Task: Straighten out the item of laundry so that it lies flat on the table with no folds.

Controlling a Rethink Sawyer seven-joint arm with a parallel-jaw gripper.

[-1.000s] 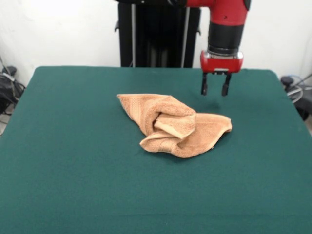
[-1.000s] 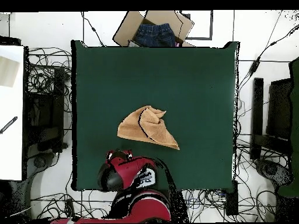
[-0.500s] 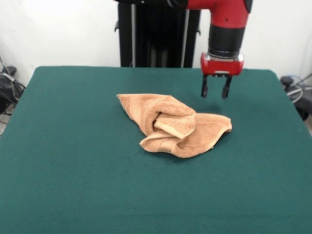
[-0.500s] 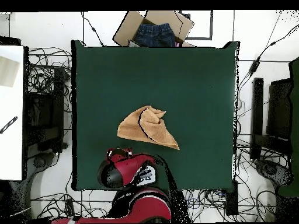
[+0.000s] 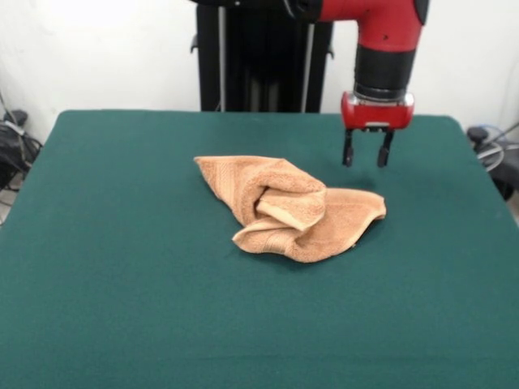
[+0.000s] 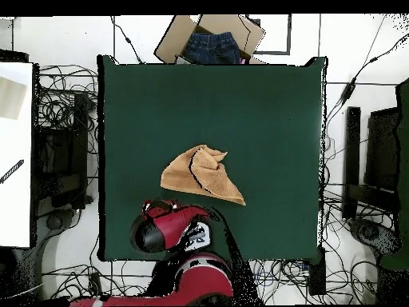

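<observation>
Towel (image 5: 290, 208) crumpled mid-table (image 5: 122, 308); gripper (image 5: 366, 159) hovers above, beyond its corner, jaws parted, empty.

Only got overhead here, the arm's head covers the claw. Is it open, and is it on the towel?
Observer: The front view shows the claw open, with nothing in it.
Operator: Touching the cloth?
Observer: No. It hangs above the table, just beyond the towel's right-hand corner as the front view shows it, clear of the cloth.
Operator: How bunched is the towel?
Observer: A thick rolled fold stands up in its middle, with layers doubled over underneath.
</observation>
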